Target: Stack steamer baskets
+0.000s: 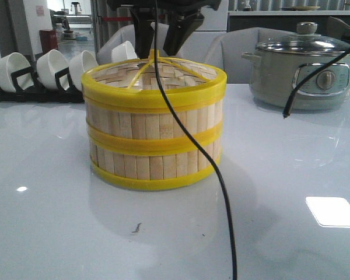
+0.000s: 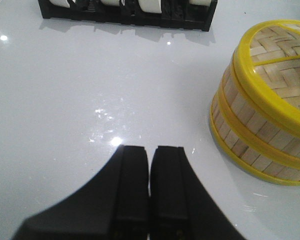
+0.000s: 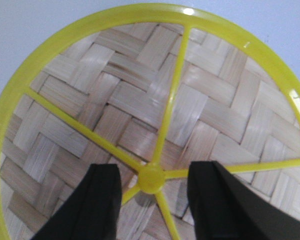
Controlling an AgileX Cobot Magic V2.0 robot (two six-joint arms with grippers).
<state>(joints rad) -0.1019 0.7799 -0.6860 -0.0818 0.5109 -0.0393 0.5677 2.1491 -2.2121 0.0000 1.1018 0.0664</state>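
Stacked steamer baskets under pincer

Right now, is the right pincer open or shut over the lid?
Open. In the right wrist view the right pincer has its fingers spread either side of the yellow hub of the woven lid, gripping nothing.

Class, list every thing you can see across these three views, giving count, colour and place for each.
steamer baskets: two, pale bamboo with yellow rims, stacked mid-table
woven lid: one, bamboo with yellow spokes, on top of the stack
white bowls: four visible, in a rack, far left
black rack: one, far left
electric pot: one, grey-green, glass lid, far right
table: white, glossy
cables: two, black, one hanging across the front view, one at its upper right
left hand: black, shut, over bare table
right hand: black, open, straddling the lid's hub
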